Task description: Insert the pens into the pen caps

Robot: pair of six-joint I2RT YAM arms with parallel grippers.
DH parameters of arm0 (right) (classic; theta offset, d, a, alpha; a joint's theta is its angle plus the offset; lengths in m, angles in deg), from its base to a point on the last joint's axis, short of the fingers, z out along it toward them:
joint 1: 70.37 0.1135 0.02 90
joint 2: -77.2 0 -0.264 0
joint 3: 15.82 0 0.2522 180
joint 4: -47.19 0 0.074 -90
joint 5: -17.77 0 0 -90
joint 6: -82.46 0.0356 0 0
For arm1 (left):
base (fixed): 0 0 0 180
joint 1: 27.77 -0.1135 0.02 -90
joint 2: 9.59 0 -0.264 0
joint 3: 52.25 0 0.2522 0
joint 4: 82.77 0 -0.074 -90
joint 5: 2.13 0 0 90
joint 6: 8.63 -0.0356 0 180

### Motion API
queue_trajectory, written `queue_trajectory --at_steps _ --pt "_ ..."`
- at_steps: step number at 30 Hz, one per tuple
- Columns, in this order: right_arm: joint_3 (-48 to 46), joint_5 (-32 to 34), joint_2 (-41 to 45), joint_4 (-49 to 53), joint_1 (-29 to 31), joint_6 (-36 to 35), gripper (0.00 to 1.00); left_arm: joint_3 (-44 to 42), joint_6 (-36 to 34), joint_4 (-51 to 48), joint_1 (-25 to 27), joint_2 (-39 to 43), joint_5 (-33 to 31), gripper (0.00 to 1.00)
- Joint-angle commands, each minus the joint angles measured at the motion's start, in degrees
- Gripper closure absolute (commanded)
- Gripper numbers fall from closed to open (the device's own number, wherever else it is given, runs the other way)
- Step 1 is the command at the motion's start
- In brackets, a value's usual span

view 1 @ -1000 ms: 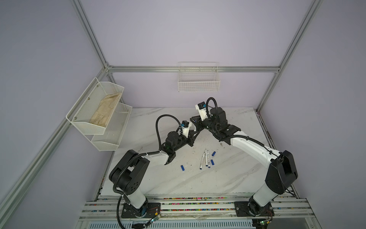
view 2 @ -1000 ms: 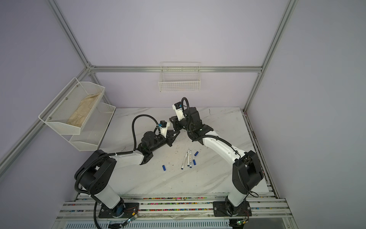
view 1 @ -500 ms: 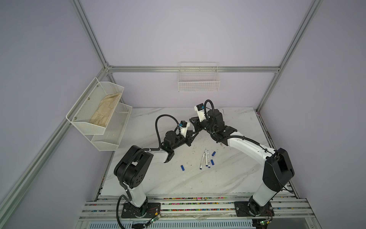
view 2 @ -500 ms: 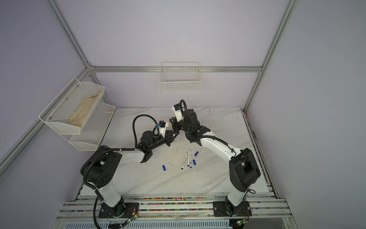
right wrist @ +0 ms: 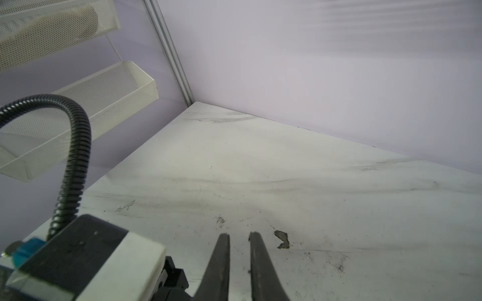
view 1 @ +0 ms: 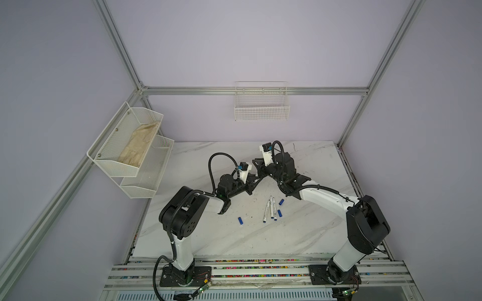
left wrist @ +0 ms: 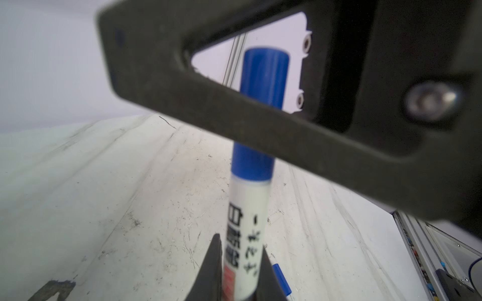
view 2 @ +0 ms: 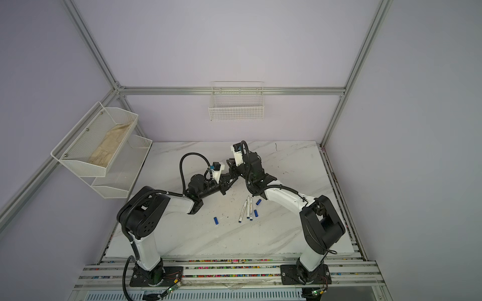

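The pen is off the table, on the far side of the three loose pens, clamped in my left gripper with a blue pen cap seated over its tip! My right gripper is right there too, jaws all but together, one finger crossing that cap, though I cannot tell if it grips it. Three spare caps lie flat: two just right of the loose pens, one well left.

Bright even light, faint shadows on counter, top views sharp, left wrist view blurs pen and pen cap
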Motion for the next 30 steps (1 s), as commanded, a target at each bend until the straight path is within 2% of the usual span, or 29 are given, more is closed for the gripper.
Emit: queue_trajectory --at_steps 1,3,6,11,19,25,30 --pt "-9.4 1.7 -0.1 14.7 2.8 -2.1 1.00 10.4 16.5 5.3 -11.0 -3.4 -39.9 1.00" --pt "-10.5 6.3 -0.8 13.4 4.1 -3.6 1.00 12.9 17.3 3.0 -11.0 -5.5 -41.2 1.00" --pt "-11.8 9.4 -3.4 12.6 5.6 -5.0 1.00 16.9 19.2 -4.0 -11.1 -7.8 -42.7 1.00" --pt "-10.4 9.3 -6.8 13.4 8.7 -5.6 1.00 19.9 24.2 -12.3 -11.1 -10.4 -42.2 1.00" --pt "-7.1 2.9 -10.5 16.8 8.8 -8.2 1.00 19.5 27.1 -15.5 -12.3 -11.1 -46.5 1.00" --pt "-6.9 -3.0 -5.6 18.9 8.8 -8.1 1.00 18.4 29.6 -13.2 -14.4 -10.5 -48.6 1.00" --pt "-4.7 -10.3 -1.2 22.3 6.3 -5.6 1.00 15.3 23.6 -5.0 -14.7 -6.5 -44.1 1.00"
